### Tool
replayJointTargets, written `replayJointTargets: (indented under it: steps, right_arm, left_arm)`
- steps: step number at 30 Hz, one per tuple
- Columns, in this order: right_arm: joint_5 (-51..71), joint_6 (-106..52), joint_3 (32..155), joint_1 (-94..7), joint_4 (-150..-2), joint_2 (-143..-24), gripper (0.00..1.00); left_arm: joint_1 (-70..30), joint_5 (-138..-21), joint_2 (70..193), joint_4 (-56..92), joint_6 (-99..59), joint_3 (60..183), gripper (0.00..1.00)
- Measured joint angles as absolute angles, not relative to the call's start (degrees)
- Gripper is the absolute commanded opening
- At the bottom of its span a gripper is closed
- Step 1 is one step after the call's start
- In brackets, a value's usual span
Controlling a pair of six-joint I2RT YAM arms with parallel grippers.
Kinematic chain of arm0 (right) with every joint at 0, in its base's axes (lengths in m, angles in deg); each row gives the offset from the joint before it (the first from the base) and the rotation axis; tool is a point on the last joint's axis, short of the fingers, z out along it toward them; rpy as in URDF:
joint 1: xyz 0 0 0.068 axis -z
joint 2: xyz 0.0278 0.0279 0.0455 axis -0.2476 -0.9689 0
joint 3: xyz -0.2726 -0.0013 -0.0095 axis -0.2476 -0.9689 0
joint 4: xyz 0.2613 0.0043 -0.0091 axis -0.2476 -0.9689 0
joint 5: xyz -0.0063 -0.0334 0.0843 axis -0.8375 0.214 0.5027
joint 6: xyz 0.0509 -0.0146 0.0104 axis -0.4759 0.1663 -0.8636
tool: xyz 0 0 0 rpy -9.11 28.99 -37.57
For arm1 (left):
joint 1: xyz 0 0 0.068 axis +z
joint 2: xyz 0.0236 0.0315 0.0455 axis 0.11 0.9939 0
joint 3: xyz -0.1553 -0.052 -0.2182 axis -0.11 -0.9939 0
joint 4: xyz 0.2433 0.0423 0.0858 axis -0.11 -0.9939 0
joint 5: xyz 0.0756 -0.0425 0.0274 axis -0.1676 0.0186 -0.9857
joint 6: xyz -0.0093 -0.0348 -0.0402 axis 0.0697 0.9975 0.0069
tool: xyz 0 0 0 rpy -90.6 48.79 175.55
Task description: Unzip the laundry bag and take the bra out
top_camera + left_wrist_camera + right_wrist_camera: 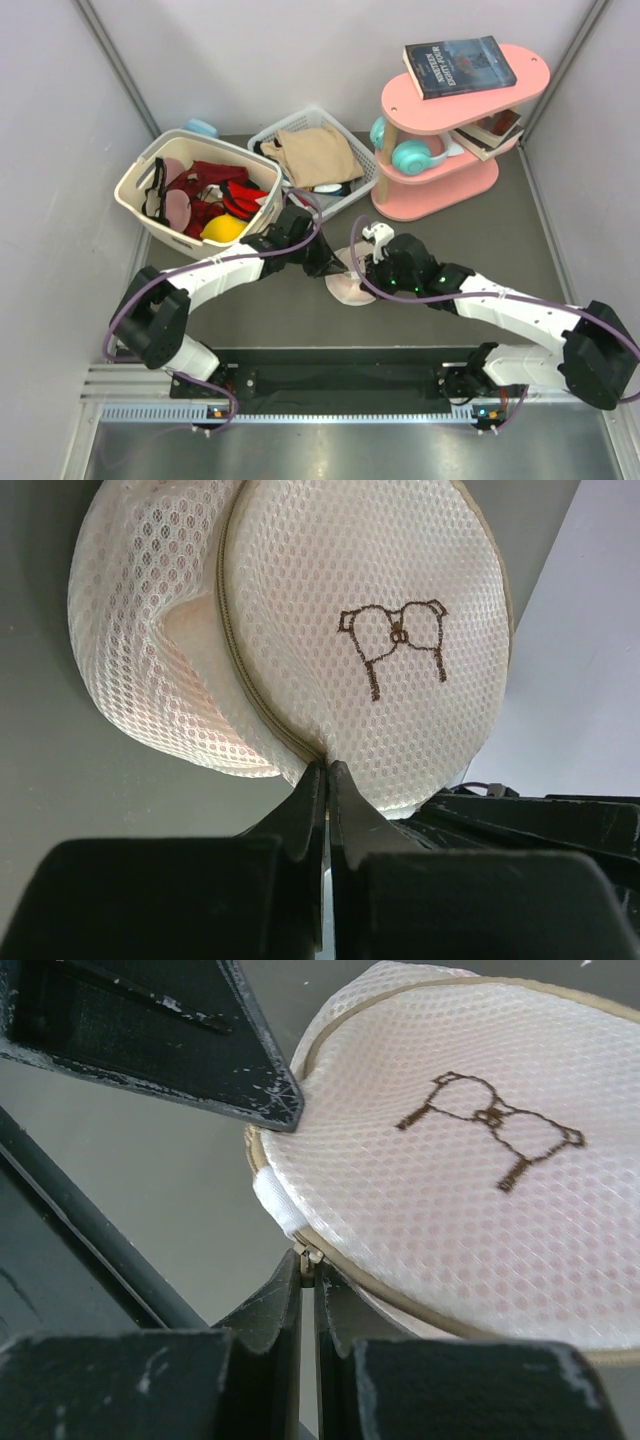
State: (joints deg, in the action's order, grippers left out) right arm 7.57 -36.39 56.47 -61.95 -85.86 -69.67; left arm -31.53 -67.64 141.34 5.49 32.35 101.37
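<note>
The laundry bag point(350, 284) is a round cream-pink mesh pouch between my two grippers at the table's middle. In the left wrist view the laundry bag point(390, 630) shows its dark bra logo, and my left gripper point(327, 770) is shut on its zipped rim. In the right wrist view the laundry bag point(470, 1180) fills the right side, and my right gripper point(308, 1265) is shut on the small metal zip pull point(307, 1256) at the rim. The zip looks closed. Pink shows faintly through the mesh; the bra itself is hidden.
A cream plastic basket point(150, 200) with red garments stands at back left. A white wire basket point(290, 125) holding tan cloth is behind. A pink shelf point(450, 190) with a book and headphones stands at back right. Grey walls close both sides.
</note>
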Motion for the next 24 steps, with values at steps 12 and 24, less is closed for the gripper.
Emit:
replayJointTargets:
  steps: [12, 24]
  right_arm:
    - [7.06, -37.35, 53.1, -56.07, -88.64, -63.57, 0.0]
    - [10.58, -34.75, 55.51, -56.53, -91.04, -66.59, 0.0]
  left_arm:
    - [-29.76, -69.01, 139.13, 2.95, 28.92, 101.37, 0.0]
    - [-29.45, -69.95, 147.96, -1.9, 23.17, 114.71, 0.0]
